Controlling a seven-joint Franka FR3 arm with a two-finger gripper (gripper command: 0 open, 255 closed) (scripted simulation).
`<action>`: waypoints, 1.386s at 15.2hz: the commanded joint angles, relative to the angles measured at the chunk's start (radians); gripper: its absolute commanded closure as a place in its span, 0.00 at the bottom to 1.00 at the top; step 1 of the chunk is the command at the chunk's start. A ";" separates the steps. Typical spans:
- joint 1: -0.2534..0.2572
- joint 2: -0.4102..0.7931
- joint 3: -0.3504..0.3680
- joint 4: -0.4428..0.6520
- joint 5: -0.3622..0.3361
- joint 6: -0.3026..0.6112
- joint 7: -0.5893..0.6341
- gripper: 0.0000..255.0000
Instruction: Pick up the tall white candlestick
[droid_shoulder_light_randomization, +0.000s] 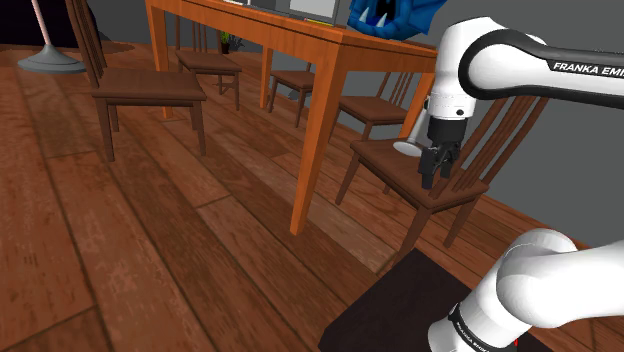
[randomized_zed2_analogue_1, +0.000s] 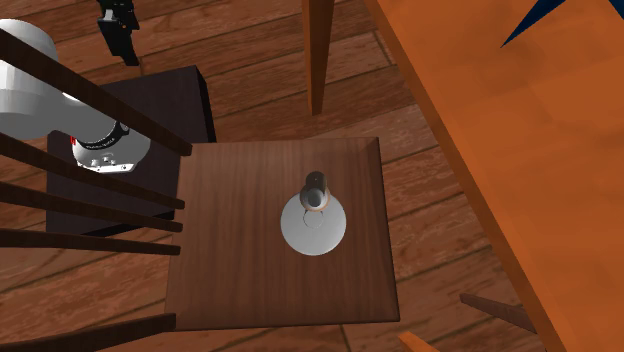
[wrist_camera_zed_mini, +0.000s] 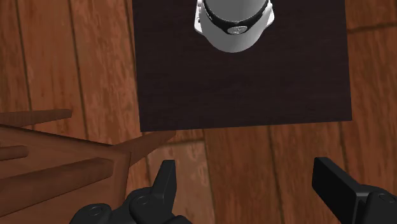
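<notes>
On chair seat, near middle: candlestick upright, round white base, table alongside. Gripper well apart, over plank floor near dark stand; fingers wide apart, holding nothing.

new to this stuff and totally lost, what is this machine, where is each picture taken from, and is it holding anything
It is a white robot arm with a black two-finger gripper, mounted on a dark box stand. One picture looks from beside the stand, one looks down on a wooden chair seat, and one is from a camera on the hand. A white candlestick stands on that seat, beside an orange table. The fingers are apart and hold nothing.
</notes>
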 joint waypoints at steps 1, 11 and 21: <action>0.000 0.000 0.000 0.000 0.000 0.000 0.000 0.00; -0.068 0.187 -0.166 0.198 -0.095 0.136 -0.146 0.00; -0.102 0.414 -0.324 0.477 -0.073 0.226 -0.305 0.00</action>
